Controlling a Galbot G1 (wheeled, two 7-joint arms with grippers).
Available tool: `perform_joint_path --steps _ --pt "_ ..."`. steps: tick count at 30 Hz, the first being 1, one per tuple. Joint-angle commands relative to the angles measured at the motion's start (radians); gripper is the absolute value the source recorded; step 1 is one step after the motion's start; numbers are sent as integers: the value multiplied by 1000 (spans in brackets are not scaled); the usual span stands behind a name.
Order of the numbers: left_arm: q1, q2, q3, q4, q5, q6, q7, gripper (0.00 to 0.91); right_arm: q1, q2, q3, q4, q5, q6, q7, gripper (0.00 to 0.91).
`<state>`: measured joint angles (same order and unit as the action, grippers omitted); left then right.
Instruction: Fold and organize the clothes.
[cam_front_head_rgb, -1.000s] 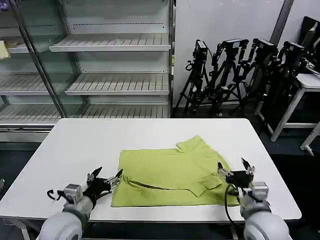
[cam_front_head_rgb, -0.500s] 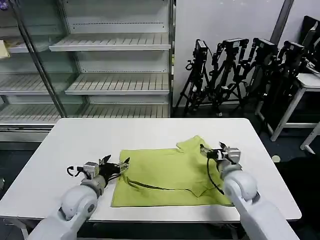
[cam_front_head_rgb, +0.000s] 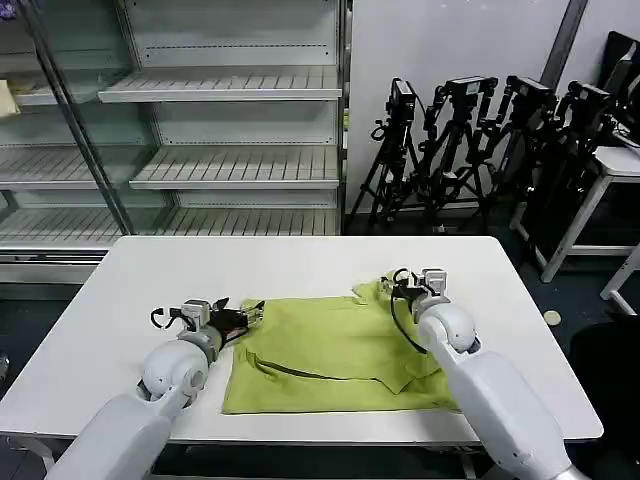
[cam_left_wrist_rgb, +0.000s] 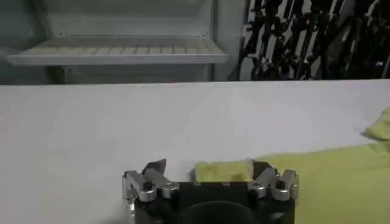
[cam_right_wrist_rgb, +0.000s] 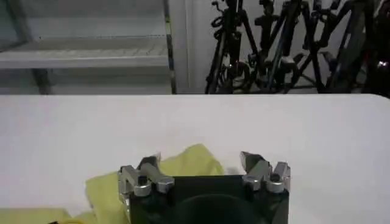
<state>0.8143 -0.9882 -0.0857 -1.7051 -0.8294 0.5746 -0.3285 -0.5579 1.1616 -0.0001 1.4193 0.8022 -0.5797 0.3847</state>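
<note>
Both arms have reached forward since a second ago, from the counter's near edge to the T-shirt's far corners. From the head camera, we see the left gripper (cam_front_head_rgb: 250, 314) stretched low over the far left corner of the T-shirt (cam_front_head_rgb: 335, 350), fingers spread; the right gripper (cam_front_head_rgb: 397, 287) hovers at the far right sleeve. The lime shirt lies flat on the white counter (cam_front_head_rgb: 150, 280), long axis left to right.

At the left wrist, our fingers (cam_left_wrist_rgb: 155, 168) straddle the shirt's corner (cam_left_wrist_rgb: 223, 171), unclenched.

At the right wrist, our fingers (cam_right_wrist_rgb: 251, 162) stand apart over the sleeve (cam_right_wrist_rgb: 183, 165).
</note>
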Motion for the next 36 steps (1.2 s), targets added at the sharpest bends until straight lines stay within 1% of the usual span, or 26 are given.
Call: perform_joint_path --steps 1,11,15,17,21,24,26,28,29,30,32,36 --pt "-38 -11 23 72 -66 5 27 10 59 19 -30 -92 54 -2 -8 0" --pt "-6 -7 8 64 -126 5 57 20 27 12 -15 -63 67 0 -9 0" --pt "-1 -9 1 59 -149 4 57 10 7 10 -2 -40 62 2 -8 0" --pt "5 -10 -7 50 -171 3 61 20 -6 8 10 -17 52 5 -11 0" --pt "12 -12 -26 28 -186 2 70 20 -40 -3 22 41 11 45 -44 0" --pt "20 -10 -42 4 -204 0 70 20 -62 -12 34 98 -3 69 -49 0" --pt "25 -4 -53 -15 -214 -8 68 20 -83 -20 42 142 -53 143 -54 0" --pt "28 1 -63 -28 -222 -8 68 20 -96 -22 51 161 -91 194 -52 0" --pt "30 6 -69 -35 -224 -8 67 20 -106 -26 60 183 -94 214 -51 0" --pt "31 8 -72 -37 -226 -8 67 10 -109 -27 62 190 -94 214 -51 0" --pt "34 16 -82 -50 -234 -8 65 20 -132 -36 82 231 -95 225 -52 0" --pt "46 32 -97 -79 -240 -10 66 20 -174 -56 120 291 -94 206 -56 0"
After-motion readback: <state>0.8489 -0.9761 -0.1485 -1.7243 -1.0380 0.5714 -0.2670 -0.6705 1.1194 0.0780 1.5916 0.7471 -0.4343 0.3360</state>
